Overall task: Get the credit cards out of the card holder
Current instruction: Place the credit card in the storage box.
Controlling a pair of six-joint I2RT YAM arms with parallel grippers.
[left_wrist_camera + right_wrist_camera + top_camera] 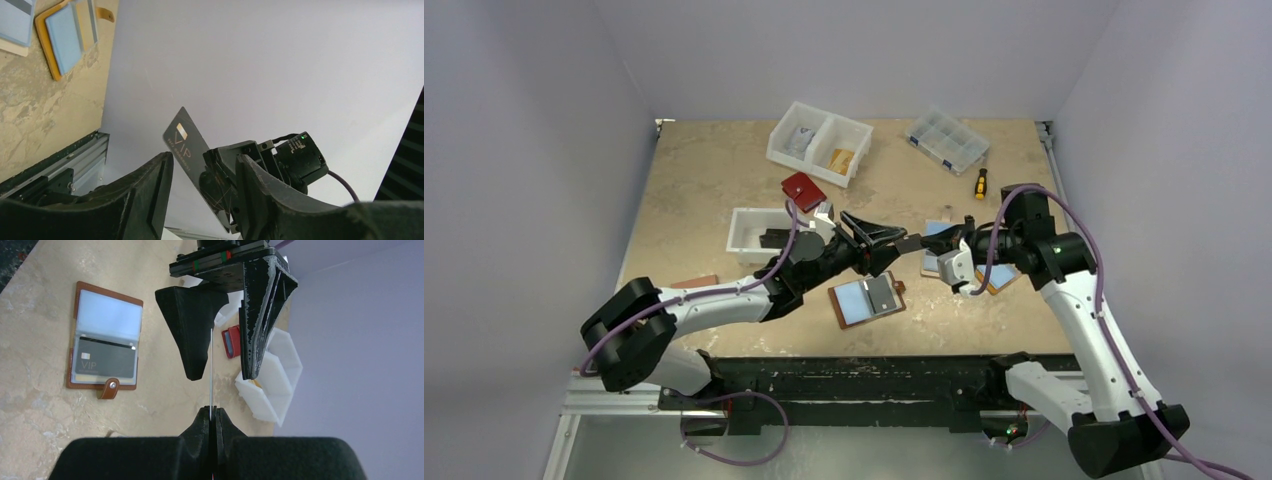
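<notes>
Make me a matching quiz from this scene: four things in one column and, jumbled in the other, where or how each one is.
Things:
1. left gripper
2. right gripper
3. holder
4. screwdriver

States:
A. lies by the clear box
B. shut on a card
C. open, around that card's other end
D. lies open, second card inside

Pairs: 1-C; 2-B; 3-D; 4-A
</notes>
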